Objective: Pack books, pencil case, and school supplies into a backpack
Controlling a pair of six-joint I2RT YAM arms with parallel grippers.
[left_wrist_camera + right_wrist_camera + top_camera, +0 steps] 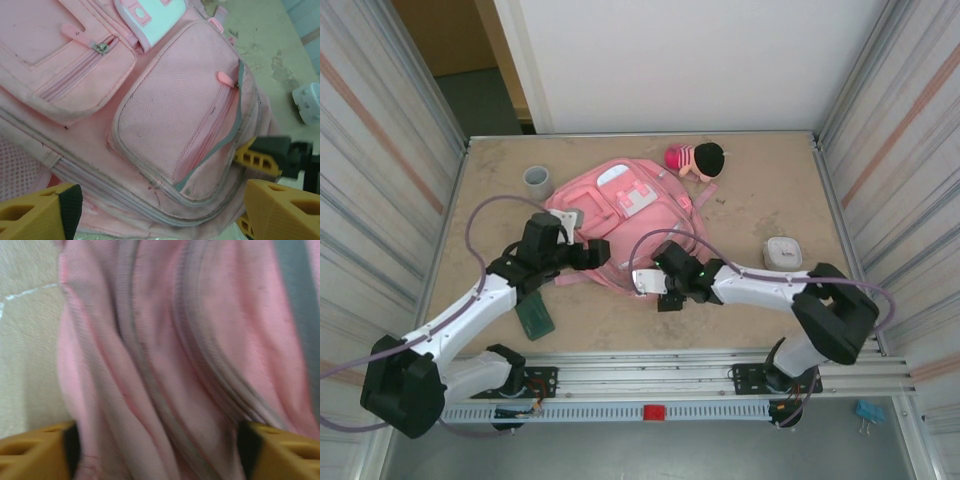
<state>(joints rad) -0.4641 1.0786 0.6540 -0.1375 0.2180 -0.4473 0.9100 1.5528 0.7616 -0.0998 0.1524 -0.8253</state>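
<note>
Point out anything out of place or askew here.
The thin dark rectangular book lies skewed by the near-left edge of the table, outside the large pink fabric backpack. A small blue clip lies off the table, past its near-right corner.

backpack (pixel 620 215) pink, white trim; doll (pixel 695 158) pink-striped, black; cup (pixel 538 181) grey; book (pixel 535 318) dark

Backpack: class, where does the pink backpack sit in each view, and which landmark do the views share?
Top external: backpack mid-table, near the plush doll.
Left wrist: backpack left and centre, mesh pocket central.
Right wrist: backpack centre and right, folded fabric.
Shared landmark: bare tan table beside it.
</note>
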